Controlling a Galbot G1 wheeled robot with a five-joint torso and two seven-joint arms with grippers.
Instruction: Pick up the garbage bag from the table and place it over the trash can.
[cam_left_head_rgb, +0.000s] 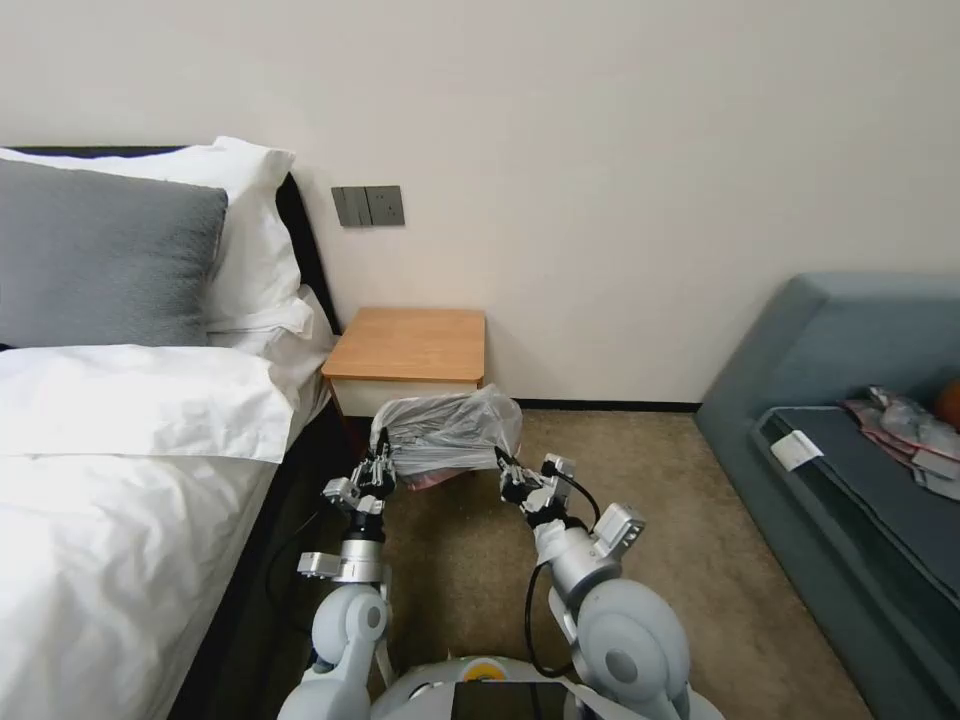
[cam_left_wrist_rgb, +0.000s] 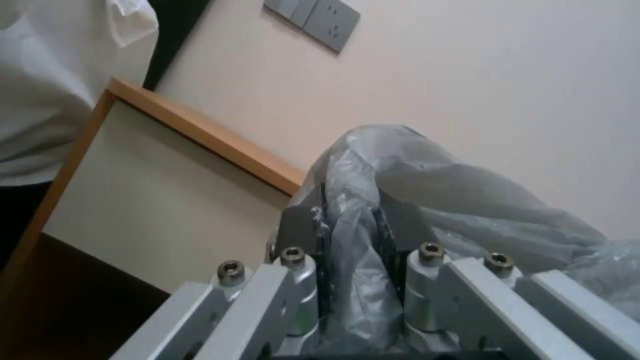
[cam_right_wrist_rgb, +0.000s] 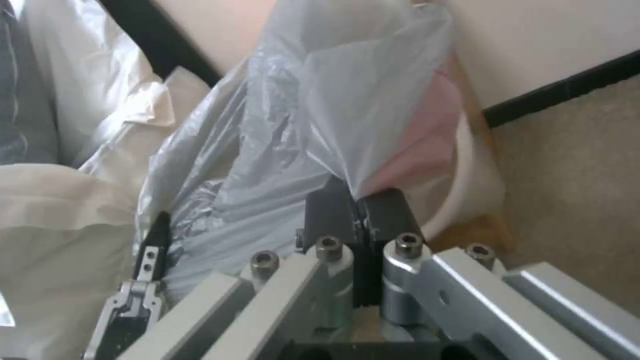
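Observation:
The garbage bag hangs spread between my two grippers, low in front of the table. It is thin, wrinkly grey plastic with a pinkish tint. My left gripper is shut on the bag's left edge, with a bunch of plastic pinched between its fingers. My right gripper is shut on the right edge, its black pads closed on a fold of the garbage bag. The trash can's cream rim curves just behind the bag on the carpet. In the head view the bag covers the can.
A bed with white bedding and a grey pillow lies close on the left. A blue-grey sofa stands to the right, with a plastic pile on its seat. Brown carpet lies open between them.

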